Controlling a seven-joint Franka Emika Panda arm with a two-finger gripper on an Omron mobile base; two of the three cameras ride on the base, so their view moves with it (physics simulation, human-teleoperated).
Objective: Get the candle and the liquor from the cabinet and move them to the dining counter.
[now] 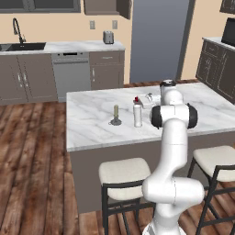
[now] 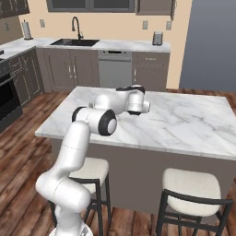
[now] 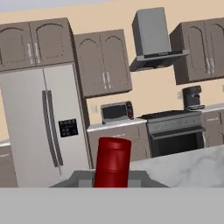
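- While the liquor (image 1: 137, 114) stands upright on the dining counter (image 1: 92, 124) near the candle (image 1: 115, 115), I see my gripper (image 1: 143, 100) clenched at its cap.
- My hand view shows the red cap (image 3: 112, 162) close up.

A toaster (image 1: 108, 37) stands on the wall counter (image 1: 69, 47); a sink (image 1: 23, 46) lies left; two stools (image 1: 125, 178) stand below.

candle (image 1: 116, 114) just beside liquor (image 1: 137, 114), marble around bare

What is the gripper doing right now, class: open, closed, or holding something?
Gripper: closed on the liquor, which stands on the dining counter beside the candle.
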